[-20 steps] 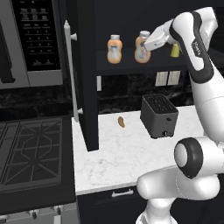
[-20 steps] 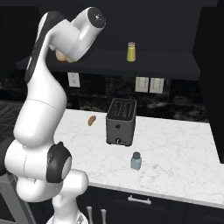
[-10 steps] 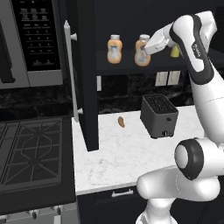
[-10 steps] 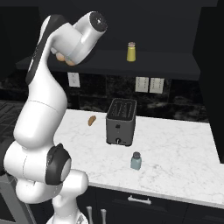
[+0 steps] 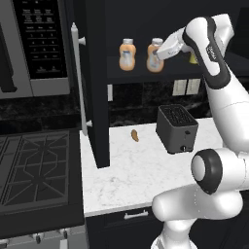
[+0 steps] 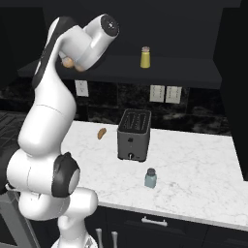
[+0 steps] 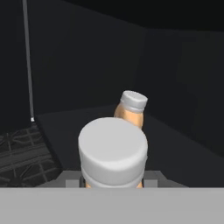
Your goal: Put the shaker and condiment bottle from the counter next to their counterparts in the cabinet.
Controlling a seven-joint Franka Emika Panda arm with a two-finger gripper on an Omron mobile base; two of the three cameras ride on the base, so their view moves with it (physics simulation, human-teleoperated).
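My gripper point(image 5: 162, 51) is shut on the condiment bottle point(image 5: 154, 56), an orange bottle with a white cap point(image 7: 113, 148), held upright at the level of the cabinet shelf point(image 5: 136, 75). Just to its left stands its counterpart, a matching orange bottle point(image 5: 127, 55), which leans into sight behind the held cap in the hand view point(image 7: 131, 109). The other counterpart, a yellow-green shaker point(image 6: 145, 57), stands further right on the same shelf. The pale blue-grey shaker point(image 6: 150, 178) stands on the marble counter point(image 6: 193, 169) in front of the toaster.
A black toaster point(image 5: 176, 127) sits mid-counter with a small brown item point(image 5: 134, 135) to its left. The open cabinet door point(image 5: 95, 82) with its silver bar handle point(image 5: 78, 78) juts out on the left. Beyond it are the stove point(image 5: 34, 170) and microwave point(image 5: 41, 44).
The gripper has crept slightly left with the held bottle, closer to the matching bottle on the shelf. Nothing else has moved.
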